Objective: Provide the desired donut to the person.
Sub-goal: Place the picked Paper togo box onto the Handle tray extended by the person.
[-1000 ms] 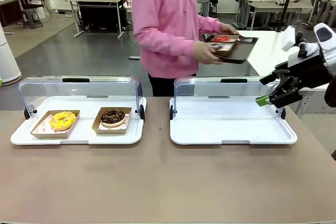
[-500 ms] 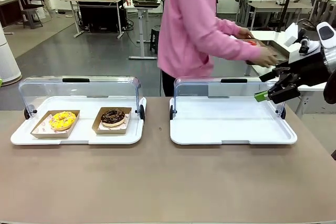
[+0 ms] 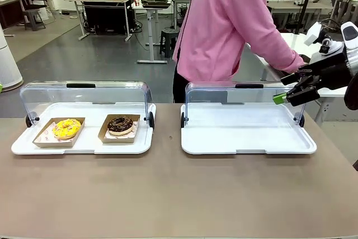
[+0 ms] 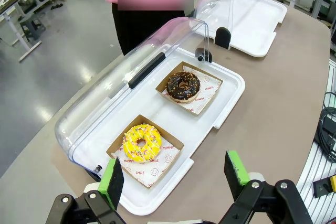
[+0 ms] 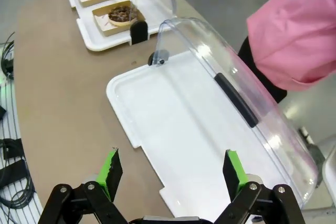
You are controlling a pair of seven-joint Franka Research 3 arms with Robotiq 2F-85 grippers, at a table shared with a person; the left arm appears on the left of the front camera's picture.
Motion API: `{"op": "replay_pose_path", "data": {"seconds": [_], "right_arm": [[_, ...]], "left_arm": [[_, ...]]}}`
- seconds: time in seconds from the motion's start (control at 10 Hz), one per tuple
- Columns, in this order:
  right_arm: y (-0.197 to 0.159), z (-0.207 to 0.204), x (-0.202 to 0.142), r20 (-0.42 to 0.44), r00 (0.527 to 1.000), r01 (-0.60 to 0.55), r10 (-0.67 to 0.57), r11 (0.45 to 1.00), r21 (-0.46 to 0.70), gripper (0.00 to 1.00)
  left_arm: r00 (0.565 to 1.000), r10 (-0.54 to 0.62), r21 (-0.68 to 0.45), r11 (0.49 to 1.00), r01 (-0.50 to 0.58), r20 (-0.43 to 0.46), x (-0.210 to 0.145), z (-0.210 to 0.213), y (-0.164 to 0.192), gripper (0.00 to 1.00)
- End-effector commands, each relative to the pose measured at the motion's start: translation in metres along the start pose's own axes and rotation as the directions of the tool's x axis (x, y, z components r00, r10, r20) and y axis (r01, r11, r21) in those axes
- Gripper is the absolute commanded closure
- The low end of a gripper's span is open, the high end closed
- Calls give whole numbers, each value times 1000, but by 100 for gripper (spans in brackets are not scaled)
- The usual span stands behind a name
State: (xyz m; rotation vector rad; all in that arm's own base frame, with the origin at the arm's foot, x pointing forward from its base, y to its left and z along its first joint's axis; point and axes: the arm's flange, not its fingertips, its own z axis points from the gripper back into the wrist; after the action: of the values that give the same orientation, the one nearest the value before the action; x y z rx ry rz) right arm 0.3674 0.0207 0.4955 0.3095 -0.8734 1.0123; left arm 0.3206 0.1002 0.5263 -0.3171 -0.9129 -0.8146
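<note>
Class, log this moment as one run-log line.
left gripper: open, empty | right gripper: open, over right tray | yellow donut, chocolate donut: left tray | person: turned away

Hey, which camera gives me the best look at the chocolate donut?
The left wrist view: the chocolate donut sits close, seen from above in its paper tray. The front view shows it smaller, low-angled, beside the yellow donut. The right wrist view shows it far off and small.
</note>
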Motion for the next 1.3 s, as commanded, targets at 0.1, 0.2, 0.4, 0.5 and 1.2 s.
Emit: {"op": "replay_pose_path", "data": {"seconds": [0.1,0.2,0.4,0.5,1.2], "right_arm": [[-1,-5,12,-12,999,33,-33,999,-41,0],[0,-2,14,-17,999,42,-43,997,-69,0],[2,0,22,-27,997,68,-71,992,-107,0],[8,-4,37,-26,1000,-8,7,998,-65,0],[0,3,14,-7,999,44,-44,996,-72,0]], "left_arm": [[1000,6,-6,1000,-6,11,0,0,1,0],[1000,6,-6,1000,-6,11,0,0,1,0],[1000,6,-6,1000,-6,11,0,0,1,0],[1000,6,-6,1000,-6,11,0,0,1,0],[1000,6,-6,1000,-6,11,0,0,1,0]]}}
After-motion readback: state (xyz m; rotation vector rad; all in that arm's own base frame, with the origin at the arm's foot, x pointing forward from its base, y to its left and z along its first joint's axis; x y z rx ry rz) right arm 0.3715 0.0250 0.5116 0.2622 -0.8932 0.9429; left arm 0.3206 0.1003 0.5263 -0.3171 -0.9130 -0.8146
